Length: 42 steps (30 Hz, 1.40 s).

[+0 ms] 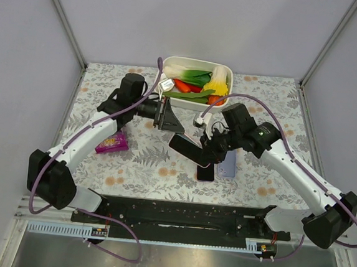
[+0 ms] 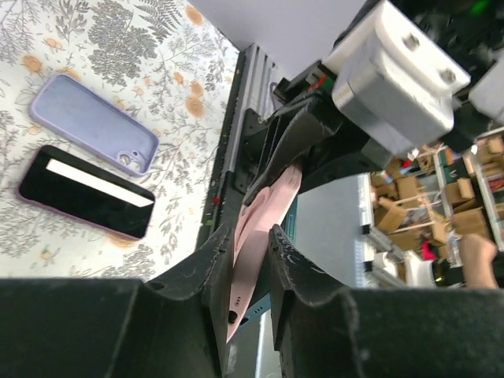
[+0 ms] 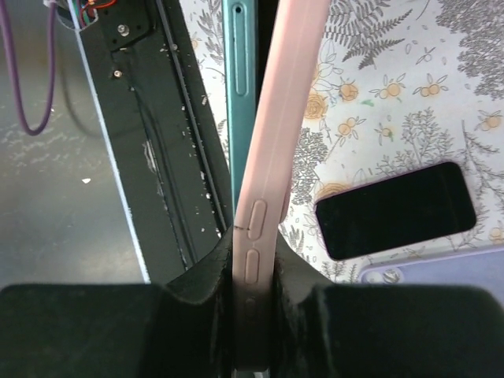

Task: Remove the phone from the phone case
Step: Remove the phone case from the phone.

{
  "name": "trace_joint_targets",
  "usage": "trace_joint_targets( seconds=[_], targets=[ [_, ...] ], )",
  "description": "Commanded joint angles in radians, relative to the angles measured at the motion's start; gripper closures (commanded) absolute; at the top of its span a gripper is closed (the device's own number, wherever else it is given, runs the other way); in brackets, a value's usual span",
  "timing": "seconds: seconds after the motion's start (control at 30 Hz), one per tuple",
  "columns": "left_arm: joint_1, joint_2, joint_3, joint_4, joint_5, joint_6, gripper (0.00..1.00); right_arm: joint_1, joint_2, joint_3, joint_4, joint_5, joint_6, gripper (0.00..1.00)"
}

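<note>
A teal phone (image 3: 238, 94) in a pink case (image 3: 279, 118) is held in the air between both arms, above the table's middle (image 1: 188, 148). My right gripper (image 3: 253, 260) is shut on the pink case's side, by its buttons. The teal phone's edge stands slightly apart from the case further along. My left gripper (image 2: 252, 252) is shut on the other end, with only the pink case's edge between its fingers and the teal phone outside them. In the top view the left gripper (image 1: 174, 128) and right gripper (image 1: 211, 147) are at opposite ends.
A black-screened phone (image 1: 206, 172) and an empty lavender case (image 1: 228, 163) lie on the floral cloth under the right arm. A purple packet (image 1: 112, 143) lies by the left arm. A white basket (image 1: 228, 75) of vegetables stands at the back.
</note>
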Motion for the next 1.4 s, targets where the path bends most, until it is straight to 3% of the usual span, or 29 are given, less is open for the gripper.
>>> trace_joint_targets(
  seconds=[0.0,0.23,0.57,0.73,0.9,1.27,1.37],
  targets=[
    [-0.004,0.0,-0.029,-0.264,-0.035,0.333,0.75,-0.05,-0.05,0.112,0.332,-0.187,0.094,1.0],
    [-0.004,-0.018,-0.048,-0.309,0.053,0.43,0.48,-0.084,-0.051,0.082,0.389,-0.224,0.146,1.0],
    [0.005,-0.036,0.003,-0.415,0.103,0.524,0.29,-0.093,-0.07,0.024,0.401,-0.224,0.134,1.0],
    [0.129,-0.078,0.027,-0.427,0.184,0.551,0.18,-0.107,-0.094,-0.02,0.399,-0.278,0.119,1.0],
    [0.184,-0.11,0.099,-0.591,0.223,0.763,0.18,-0.114,-0.093,-0.054,0.425,-0.382,0.14,1.0],
    [0.183,-0.119,0.158,-0.601,0.329,0.794,0.3,-0.119,-0.047,-0.042,0.481,-0.468,0.217,1.0],
    [0.183,-0.106,0.182,-0.607,0.335,0.763,0.4,-0.119,-0.039,-0.045,0.491,-0.471,0.223,1.0]
  ],
)
